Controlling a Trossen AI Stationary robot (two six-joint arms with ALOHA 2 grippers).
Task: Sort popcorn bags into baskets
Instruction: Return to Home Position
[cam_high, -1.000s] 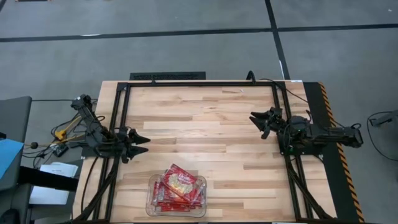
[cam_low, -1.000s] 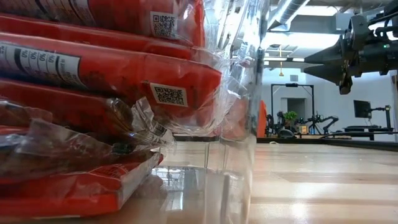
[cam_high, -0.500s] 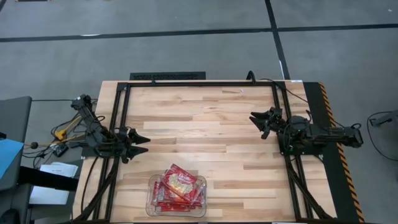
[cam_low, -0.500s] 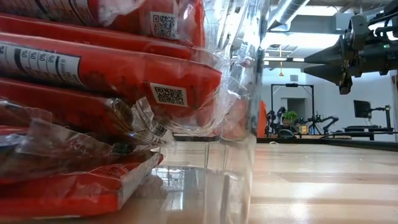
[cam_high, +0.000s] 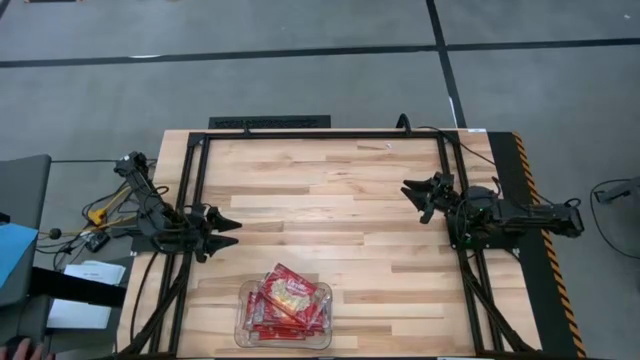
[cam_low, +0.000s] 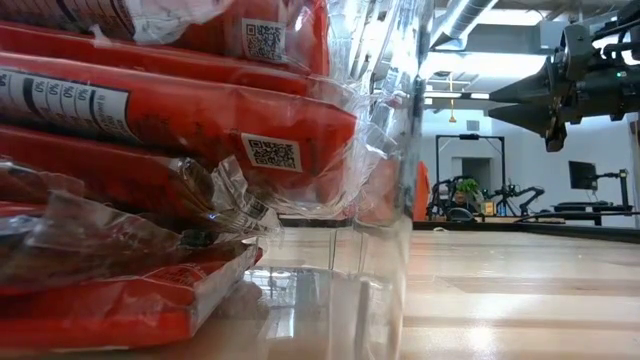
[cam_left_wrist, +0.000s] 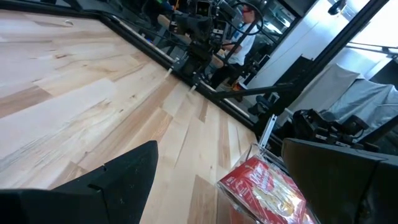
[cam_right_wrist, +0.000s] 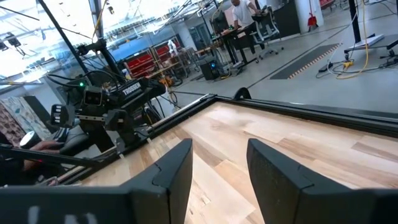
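1. When viewed from above, shows the left tool (cam_high: 226, 232) hovering just inside the left edge of the tabletop (cam_high: 330, 190), pointing inward, with its two dark fingers spread wide and nothing between them.
2. Shows the right tool (cam_high: 412, 194) near the right edge and farther back, pointing inward toward the left arm, its fingers parted by a narrower gap and equally empty.
3. Places both tools well apart from each other, with bare pale wood planks between them.
4. Shows the popcorn bags (cam_high: 285, 298) piled together inside the clear plastic tub (cam_high: 243, 335), which sits at the front edge of the tabletop, nearer the left tool than the right one.
5. Shows red packets overlapping at angles, the topmost one tilted and bearing a yellow-cream popcorn picture.
6. From tabletop height, fills the near left side with stacked red packets pressed against the tub's clear wall, small square codes on their edges and crinkled clear film among them.
7. From that same height, shows the right tool hanging level above the wood at the far right, pointed tips aimed leftward.
8. Beyond, shows a black metal frame (cam_high: 320, 134) bordering the tabletop, a grey floor (cam_high: 300, 40) crossed by dark lines, and, past the left tool's fingers, a person (cam_left_wrist: 244, 40) in a white top far off among other rigs.
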